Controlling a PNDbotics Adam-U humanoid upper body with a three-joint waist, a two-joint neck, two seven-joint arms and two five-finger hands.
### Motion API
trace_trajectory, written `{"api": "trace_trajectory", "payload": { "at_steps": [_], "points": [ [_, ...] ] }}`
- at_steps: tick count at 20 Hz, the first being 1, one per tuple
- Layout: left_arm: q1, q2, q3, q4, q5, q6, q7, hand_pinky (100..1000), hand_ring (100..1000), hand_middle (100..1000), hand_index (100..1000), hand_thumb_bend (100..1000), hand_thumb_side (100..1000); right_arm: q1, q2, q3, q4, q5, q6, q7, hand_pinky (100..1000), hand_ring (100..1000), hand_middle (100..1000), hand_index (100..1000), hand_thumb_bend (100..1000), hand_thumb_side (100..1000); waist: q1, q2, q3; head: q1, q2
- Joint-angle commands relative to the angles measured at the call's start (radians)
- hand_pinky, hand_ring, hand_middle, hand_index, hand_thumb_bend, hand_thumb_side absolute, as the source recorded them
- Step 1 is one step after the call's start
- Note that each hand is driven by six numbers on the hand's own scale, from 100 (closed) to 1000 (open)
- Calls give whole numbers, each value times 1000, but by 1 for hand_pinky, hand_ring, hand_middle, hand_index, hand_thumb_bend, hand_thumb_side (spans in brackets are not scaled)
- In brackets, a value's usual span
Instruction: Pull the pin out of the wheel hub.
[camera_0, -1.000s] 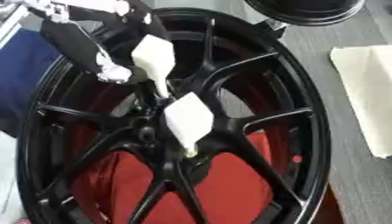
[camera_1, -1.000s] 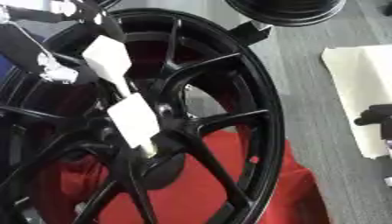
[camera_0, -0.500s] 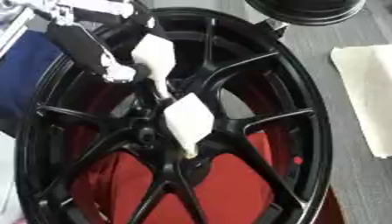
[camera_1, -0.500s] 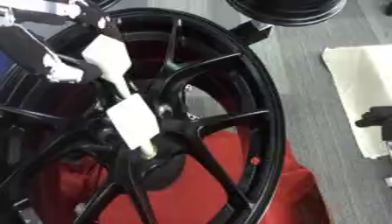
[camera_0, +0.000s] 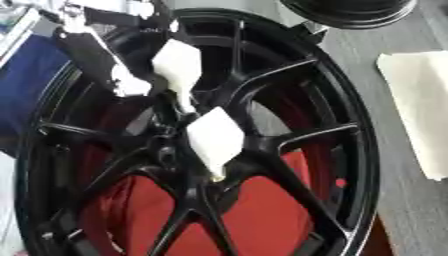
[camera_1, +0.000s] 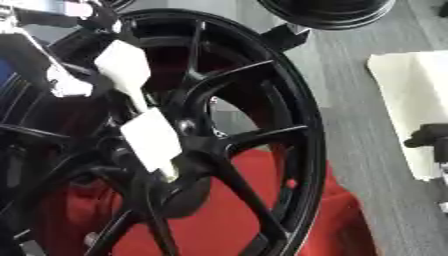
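Observation:
A large black spoked wheel (camera_0: 289, 145) stands tilted and fills both views. My left hand (camera_0: 214, 140), black with white pads, comes in from the upper left and reaches down onto the hub (camera_0: 179, 150). The lowest white block is the head of a small pale pin (camera_0: 215, 177) just below the hub's centre. I see no clear grip on the pin. My right hand (camera_1: 430, 139) shows only as a dark shape at the right edge of the right eye view, over a white sheet.
A red cloth (camera_0: 262, 215) lies behind the lower spokes. A blue thing (camera_0: 26, 85) sits at the far left. A white sheet (camera_0: 420, 105) lies on the grey floor to the right. Another black rim (camera_0: 350, 10) shows at the top.
My left arm's upper part has shifted slightly; the pin's white head stays by the hub. The wheel and right hand have not visibly moved.

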Motion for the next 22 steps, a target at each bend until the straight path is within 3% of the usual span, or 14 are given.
{"api": "trace_trajectory", "payload": {
  "at_steps": [1, 5, 13, 17, 22],
  "points": [
    [-30, 13, 37, -8, 52, 13, 60, 633, 587, 374, 357, 100, 159, 0, -11, -5, -21, 3, 4, -2, 868, 646, 614, 718, 100, 549, -1, -30, 0, -9, -7],
    [-36, 19, 52, -15, 108, 42, 150, 592, 560, 338, 305, 100, 166, 7, -19, -6, -21, 0, -1, -2, 867, 646, 614, 718, 100, 547, -1, -42, 4, -22, 7],
    [-25, 57, 103, -26, 209, 94, 282, 571, 548, 319, 288, 100, 178, 33, -37, -11, -21, -17, -11, -4, 866, 647, 615, 719, 100, 541, -4, -88, 22, -32, 38],
    [20, 126, 180, -25, 294, 101, 377, 567, 547, 317, 286, 100, 185, 61, -50, -21, -21, -28, -15, -12, 865, 648, 616, 719, 100, 538, -6, -128, 54, -44, 63],
    [178, 264, 323, 39, 405, 99, 537, 553, 545, 315, 285, 100, 198, 96, -71, -37, -21, -47, -30, -23, 864, 649, 621, 720, 100, 535, -4, -184, 89, -73, 97]
  ]
}}
